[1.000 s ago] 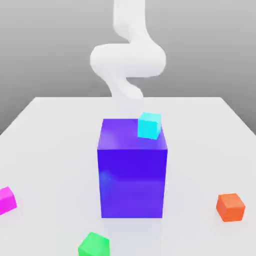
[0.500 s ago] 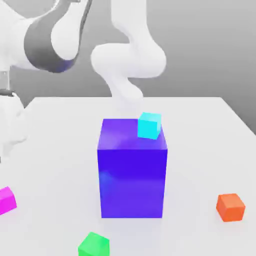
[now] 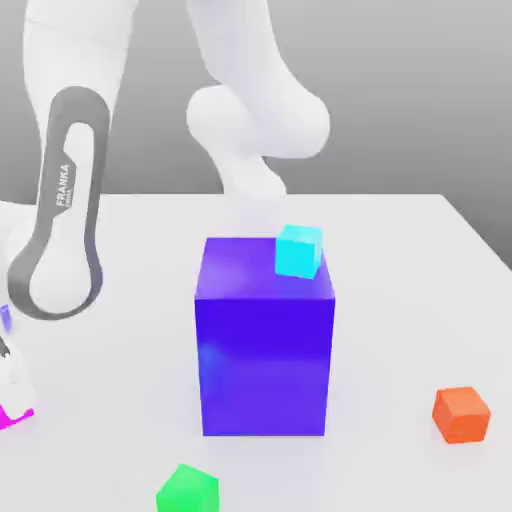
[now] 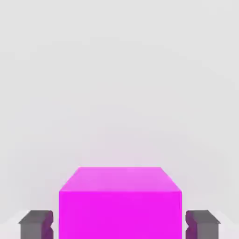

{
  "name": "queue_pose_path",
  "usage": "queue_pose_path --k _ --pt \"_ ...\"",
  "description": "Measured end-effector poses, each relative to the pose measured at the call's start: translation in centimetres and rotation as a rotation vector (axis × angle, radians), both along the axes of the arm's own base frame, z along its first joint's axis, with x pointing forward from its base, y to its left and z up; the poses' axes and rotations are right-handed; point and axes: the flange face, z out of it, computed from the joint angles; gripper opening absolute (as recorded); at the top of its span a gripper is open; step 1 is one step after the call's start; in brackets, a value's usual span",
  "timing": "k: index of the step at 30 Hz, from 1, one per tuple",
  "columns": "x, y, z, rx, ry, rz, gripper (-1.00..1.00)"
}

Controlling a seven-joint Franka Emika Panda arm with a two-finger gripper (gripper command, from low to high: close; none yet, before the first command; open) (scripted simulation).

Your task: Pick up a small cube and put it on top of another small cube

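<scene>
Exterior view: our arm has swung down to the table's edge at the exterior view's left, where the small cube [image 3: 14, 417] peeks out beneath the gripper [image 3: 8, 385]. A second ago the arm was high and the cube sat free. The jaws are still open around it, so we judge the grasp not yet made; closing comes next.

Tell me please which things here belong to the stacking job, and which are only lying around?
Part of the job:
- magenta cube, between the gripper's fingers
- gripper itself
- one of the cyan, green and orange cubes, as the one to stack on

Only lying around:
- big blue-purple block
- the other two of those three cubes
- white table
</scene>
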Motion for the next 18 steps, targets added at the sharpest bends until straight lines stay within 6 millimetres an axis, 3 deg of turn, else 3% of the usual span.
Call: queue_pose_path --k 3,8,10,13,18 --pt "0.0 0.0 -0.2 0.000 0.000 0.000 -1.00" --pt "0.4 0.4 5.3 0.002 -0.001 0.012 -1.00" --pt "4.1 4.0 6.5 0.009 -0.004 0.118 -1.00" --pt "9.6 11.2 8.0 0.015 -0.005 0.305 -1.00" --pt "15.1 23.5 10.0 0.008 -0.002 0.585 -1.00"
